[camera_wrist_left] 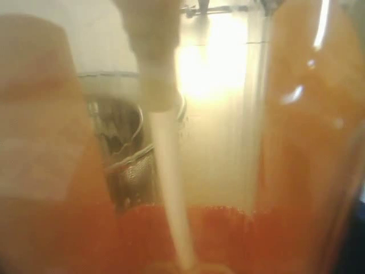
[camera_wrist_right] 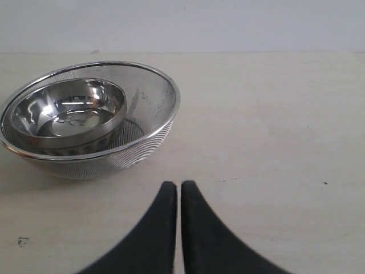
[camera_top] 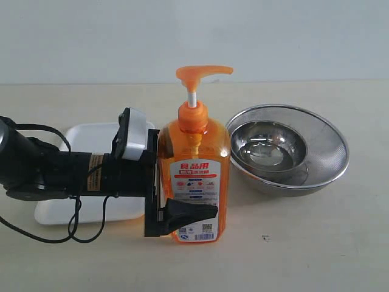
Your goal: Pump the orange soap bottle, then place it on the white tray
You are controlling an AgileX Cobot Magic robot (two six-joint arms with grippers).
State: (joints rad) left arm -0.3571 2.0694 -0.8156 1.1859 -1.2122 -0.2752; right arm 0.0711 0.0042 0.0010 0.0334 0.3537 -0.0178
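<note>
Table [camera_top: 304,243]: orange soap bottle [camera_top: 196,149] part-full; bowl [camera_top: 267,149] in strainer [camera_top: 332,159].

The mesh bowl [camera_top: 330,165] stands just right of the orange soap bottle [camera_top: 209,149], with open table [camera_top: 304,243] in front.

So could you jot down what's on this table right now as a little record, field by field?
orange soap bottle: upright on the table, pump head up
left hand: open around the bottle's sides
right hand: shut, holding nothing, over the table
white tray: beside the bottle, partly hidden by the left arm
mesh bowl: on the bottle's other side, smaller steel bowl inside
task state: bottle not yet on tray
</note>
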